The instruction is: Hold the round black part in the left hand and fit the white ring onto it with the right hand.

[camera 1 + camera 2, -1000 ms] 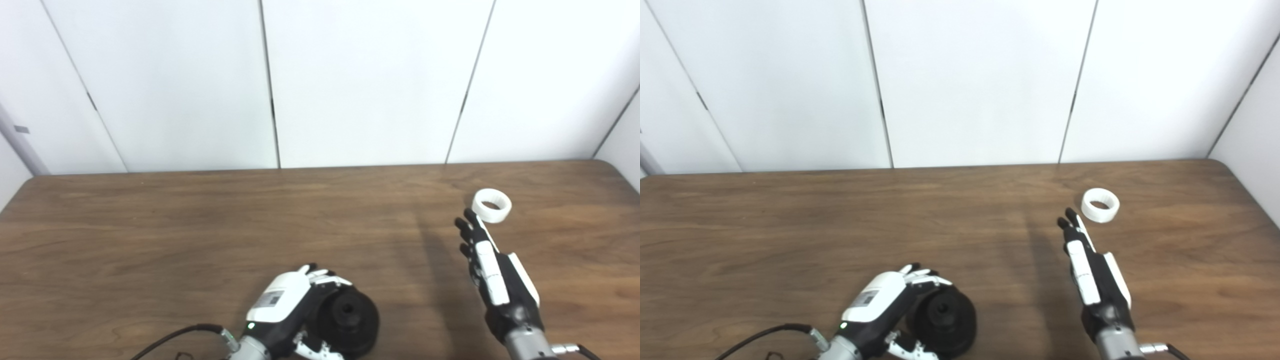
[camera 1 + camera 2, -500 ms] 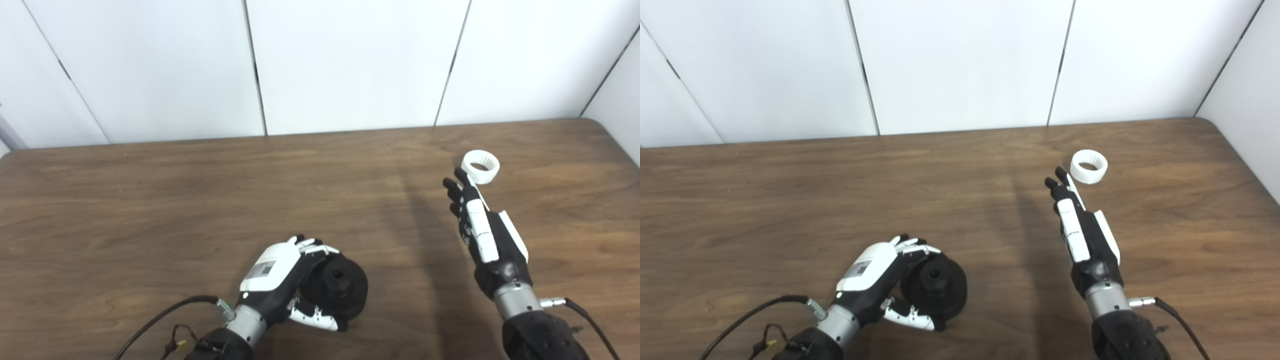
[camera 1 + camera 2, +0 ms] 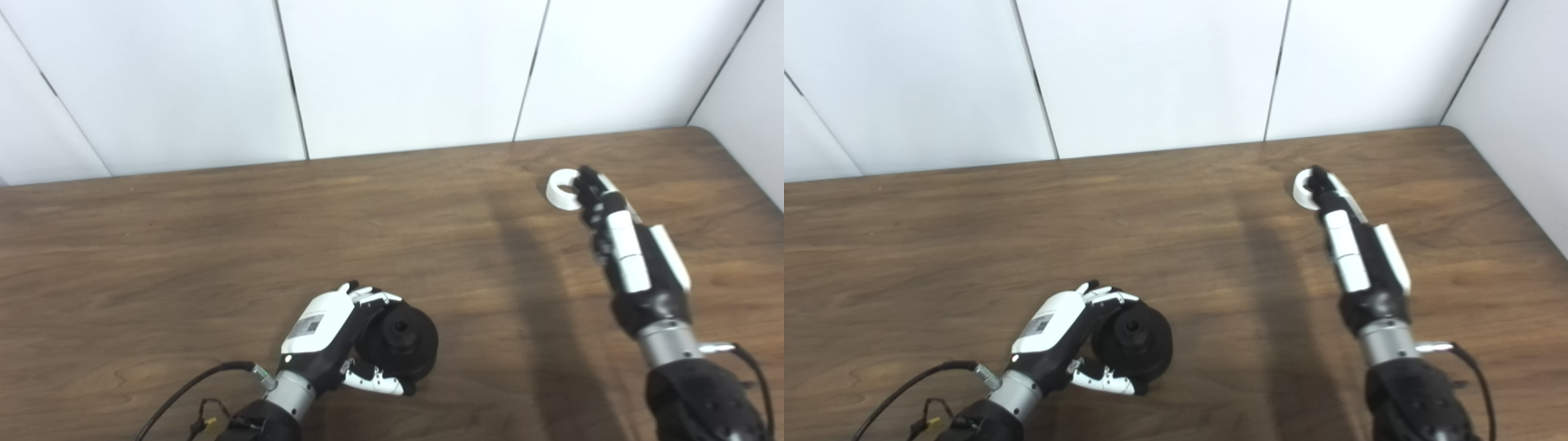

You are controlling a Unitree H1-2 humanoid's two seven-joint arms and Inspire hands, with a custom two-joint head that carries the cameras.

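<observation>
Over round white ring [image 3: 560, 189], perhaps touching: right hand [image 3: 625, 254].

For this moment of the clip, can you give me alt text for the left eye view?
The right hand reaches across a wooden table, its fingertips over the white ring lying near the far right corner. Near the front edge, the left hand wraps around the round black part. White wall panels stand behind.
</observation>
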